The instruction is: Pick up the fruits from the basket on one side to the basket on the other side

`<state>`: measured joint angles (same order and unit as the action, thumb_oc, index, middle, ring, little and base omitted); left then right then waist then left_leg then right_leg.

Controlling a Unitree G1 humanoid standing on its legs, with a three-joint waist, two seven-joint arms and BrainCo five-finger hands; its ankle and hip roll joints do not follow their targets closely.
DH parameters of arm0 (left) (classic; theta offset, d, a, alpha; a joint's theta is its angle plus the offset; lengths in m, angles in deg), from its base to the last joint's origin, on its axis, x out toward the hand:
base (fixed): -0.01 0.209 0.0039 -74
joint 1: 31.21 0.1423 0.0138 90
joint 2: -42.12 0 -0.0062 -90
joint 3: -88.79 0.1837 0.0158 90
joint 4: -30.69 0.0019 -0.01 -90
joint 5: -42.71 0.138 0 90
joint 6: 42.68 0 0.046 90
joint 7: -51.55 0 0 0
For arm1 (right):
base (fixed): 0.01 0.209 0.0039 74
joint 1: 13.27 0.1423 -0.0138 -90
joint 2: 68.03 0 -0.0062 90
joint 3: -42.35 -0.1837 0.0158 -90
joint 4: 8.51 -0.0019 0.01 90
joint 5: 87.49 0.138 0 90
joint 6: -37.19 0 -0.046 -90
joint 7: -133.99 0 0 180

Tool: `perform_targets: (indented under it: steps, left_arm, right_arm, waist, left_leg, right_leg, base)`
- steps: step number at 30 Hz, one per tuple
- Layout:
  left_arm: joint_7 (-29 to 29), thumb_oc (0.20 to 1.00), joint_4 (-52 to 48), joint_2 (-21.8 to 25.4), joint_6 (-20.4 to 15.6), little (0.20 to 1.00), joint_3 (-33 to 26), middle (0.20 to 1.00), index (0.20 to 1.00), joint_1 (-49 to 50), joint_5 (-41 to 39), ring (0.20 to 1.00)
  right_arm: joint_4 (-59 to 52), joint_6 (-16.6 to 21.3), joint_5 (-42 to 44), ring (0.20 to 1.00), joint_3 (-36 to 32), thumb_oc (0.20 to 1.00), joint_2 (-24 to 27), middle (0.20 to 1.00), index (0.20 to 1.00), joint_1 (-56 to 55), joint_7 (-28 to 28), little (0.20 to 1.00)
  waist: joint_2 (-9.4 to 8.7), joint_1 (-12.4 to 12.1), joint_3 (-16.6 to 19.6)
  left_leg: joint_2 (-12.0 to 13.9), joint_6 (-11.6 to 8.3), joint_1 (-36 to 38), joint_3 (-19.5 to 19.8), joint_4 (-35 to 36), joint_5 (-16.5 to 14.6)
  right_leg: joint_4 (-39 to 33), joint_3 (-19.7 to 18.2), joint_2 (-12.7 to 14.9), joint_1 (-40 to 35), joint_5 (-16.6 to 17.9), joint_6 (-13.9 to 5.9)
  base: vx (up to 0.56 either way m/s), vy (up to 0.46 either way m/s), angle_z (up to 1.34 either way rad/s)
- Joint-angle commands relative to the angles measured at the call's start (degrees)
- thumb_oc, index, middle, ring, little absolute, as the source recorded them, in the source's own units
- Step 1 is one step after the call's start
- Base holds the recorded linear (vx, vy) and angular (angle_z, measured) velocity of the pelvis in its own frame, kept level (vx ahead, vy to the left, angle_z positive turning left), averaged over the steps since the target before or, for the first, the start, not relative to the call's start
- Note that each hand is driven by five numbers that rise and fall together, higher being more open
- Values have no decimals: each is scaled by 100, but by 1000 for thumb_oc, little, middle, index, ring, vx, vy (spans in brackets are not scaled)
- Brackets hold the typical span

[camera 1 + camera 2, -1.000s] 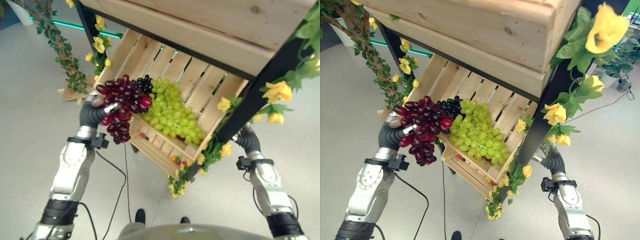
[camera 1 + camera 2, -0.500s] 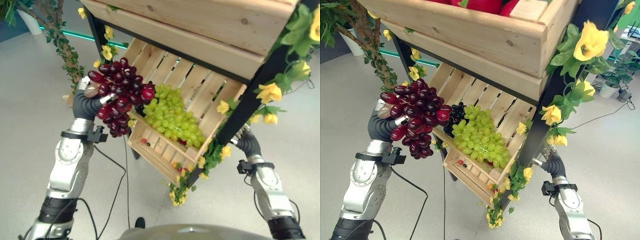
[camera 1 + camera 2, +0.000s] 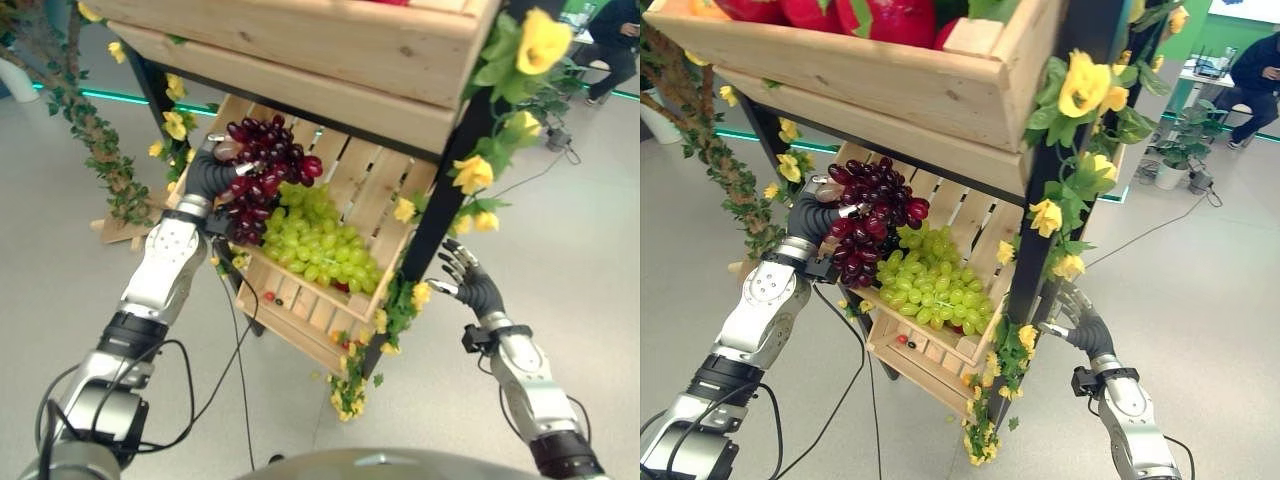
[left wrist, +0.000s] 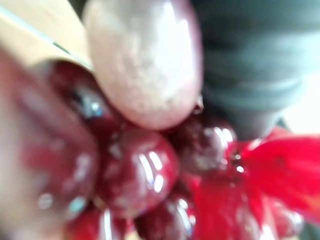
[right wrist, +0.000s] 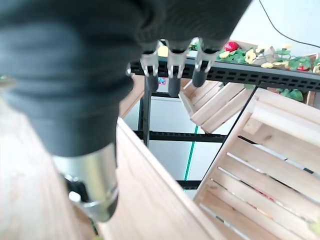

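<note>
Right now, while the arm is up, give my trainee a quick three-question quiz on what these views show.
1. True or false: the left hand holds the red grapes.
2. What lies in the slatted crate? A) bananas B) green grapes C) oranges
3. Fill in: the right hand is ____, holding nothing.

Key: 1 true; 2 B, the green grapes; 3 open.

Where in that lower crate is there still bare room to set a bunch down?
In the lower crate, bare slats show at the back, between the green grapes and the far wall. The middle and front are crowded by the green grapes. The left robot hand holds the red grapes over the left corner.
</note>
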<state>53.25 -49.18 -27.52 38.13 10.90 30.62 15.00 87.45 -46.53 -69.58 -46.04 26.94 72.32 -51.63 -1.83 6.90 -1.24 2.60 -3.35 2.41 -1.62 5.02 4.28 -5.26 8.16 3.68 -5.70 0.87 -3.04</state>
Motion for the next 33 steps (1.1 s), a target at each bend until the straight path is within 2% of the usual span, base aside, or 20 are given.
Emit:
perform_targets:
  steps: [1, 7, 10, 12, 13, 15, 16, 17, 18, 19, 20, 21, 22, 26, 33]
  left_arm:
    - [49, 200, 724, 244, -114, 200, 199, 200, 200, -1131, 265, 200]
    - [130, 200, 1551, 314, 103, 200, 496, 200, 200, -1706, 843, 200]
    - [398, 200, 2141, 346, 160, 200, 693, 200, 200, -2229, 1551, 200]
    - [479, 200, 2216, 330, 148, 200, 736, 200, 200, -2330, 1732, 200]
    - [616, 200, 2245, 416, 207, 200, 885, 200, 200, -2568, 2338, 200]
    - [711, 200, 2245, 462, 211, 200, 956, 200, 200, -2670, 2647, 200]
    - [869, 200, 2291, 663, 229, 200, 1257, 200, 200, -2975, 3589, 200]
    - [876, 200, 2303, 656, 226, 200, 1271, 200, 200, -2990, 3601, 200]
    - [1003, 200, 2342, 836, 326, 200, 1514, 200, 200, -3164, 4481, 200]
    - [1010, 200, 2348, 829, 328, 200, 1524, 200, 200, -3173, 4497, 200]
    - [1092, 391, 2254, 1110, 450, 391, 1997, 391, 391, -3449, 5735, 391]
    - [1136, 959, 2172, 1231, 449, 959, 2227, 959, 959, -3559, 6265, 959]
    - [1055, 1000, 2167, 1293, 410, 1000, 2417, 1000, 1000, -3595, 6559, 1000]
    - [983, 1000, 2058, 1530, 303, 1000, 2716, 1000, 1000, -3613, 7109, 1000]
    - [974, 1000, 1865, 1715, 186, 1000, 2726, 1000, 1000, -3403, 7390, 1000]
  right_arm:
    - [-478, 216, 290, 1000, -67, 1000, 228, 1000, 1000, 341, -63, 1000]
    - [-670, 248, 334, 1000, -38, 1000, 195, 1000, 1000, 276, -119, 1000]
    - [-790, 307, 341, 1000, -20, 1000, 236, 1000, 1000, 202, -145, 1000]
    - [-803, 320, 341, 1000, -23, 1000, 245, 1000, 1000, 185, -144, 1000]
    - [-813, 352, 323, 1000, -29, 1000, 293, 1000, 1000, 151, -131, 1000]
    - [-808, 361, 320, 1000, -47, 1000, 298, 1000, 1000, 133, -133, 1000]
    - [-830, 417, 314, 1000, -39, 1000, 359, 1000, 1000, 106, -150, 1000]
    - [-828, 419, 314, 1000, -44, 1000, 351, 1000, 1000, 108, -150, 1000]
    - [-855, 491, 328, 1000, -67, 1000, 395, 1000, 1000, 32, -161, 1000]
    - [-855, 492, 327, 1000, -71, 1000, 386, 1000, 1000, 31, -162, 1000]
    - [-905, 554, 314, 1000, -100, 1000, 453, 1000, 1000, -79, -172, 1000]
    - [-932, 591, 317, 1000, -87, 1000, 501, 1000, 1000, -109, -179, 1000]
    - [-953, 607, 347, 1000, -94, 1000, 522, 1000, 1000, -121, -176, 1000]
    - [-1015, 650, 507, 1000, -103, 1000, 534, 1000, 1000, -229, -196, 1000]
    - [-1055, 705, 553, 1000, -121, 1000, 507, 1000, 1000, -297, -206, 1000]
  waist:
    - [32, -38, 145]
    - [43, 71, 171]
    - [35, 163, 179]
    - [34, 171, 176]
    - [28, 212, 189]
    - [21, 214, 186]
    - [27, 248, 191]
    - [19, 243, 187]
    - [34, 267, 188]
    - [26, 263, 185]
    - [28, 270, 172]
    - [44, 284, 183]
    - [37, 288, 180]
    - [32, 288, 176]
    - [14, 258, 194]
  left_leg:
    - [56, -27, 112, -8, -547, -912]
    - [89, -29, 156, -85, -526, -915]
    - [102, -33, 176, -147, -544, -937]
    - [103, -34, 179, -159, -545, -940]
    - [109, -33, 184, -184, -550, -949]
    - [113, -33, 186, -196, -555, -955]
    - [116, -34, 188, -224, -549, -955]
    - [116, -34, 189, -224, -550, -956]
    - [120, -37, 190, -235, -550, -961]
    - [120, -38, 190, -235, -551, -963]
    - [131, -46, 202, -257, -552, -974]
    - [130, -47, 199, -262, -547, -974]
    - [129, -46, 197, -268, -546, -975]
    - [118, -47, 205, -289, -527, -962]
    - [116, -37, 201, -269, -486, -935]
  right_leg:
    - [494, 196, 182, 11, -680, -478]
    - [481, 125, 162, 14, -672, -491]
    - [489, 74, 153, 27, -669, -505]
    - [489, 62, 151, 28, -668, -508]
    - [494, 36, 145, 45, -662, -523]
    - [500, 28, 143, 52, -659, -529]
    - [507, 3, 139, 64, -654, -542]
    - [508, 2, 140, 64, -656, -542]
    - [525, -1, 141, 80, -657, -551]
    - [528, -1, 141, 81, -659, -551]
    - [537, -16, 133, 88, -670, -562]
    - [536, -18, 132, 98, -665, -567]
    - [536, -18, 131, 102, -664, -574]
    - [520, -27, 132, 119, -644, -592]
    - [478, -4, 138, 111, -617, -588]
  base:
    - [-5, 3, -3]
    - [-6, 1, -10]
    - [-6, -1, -3]
    - [-7, 2, -3]
    - [-9, 3, -5]
    - [-6, 1, -2]
    - [-12, 2, -5]
    - [-17, 6, -17]
    - [-8, 3, -15]
    - [-23, 2, -14]
    - [-21, -2, -4]
    - [-32, -1, -7]
    - [-17, -1, -5]
    - [-20, 6, -3]
    - [0, 0, 0]
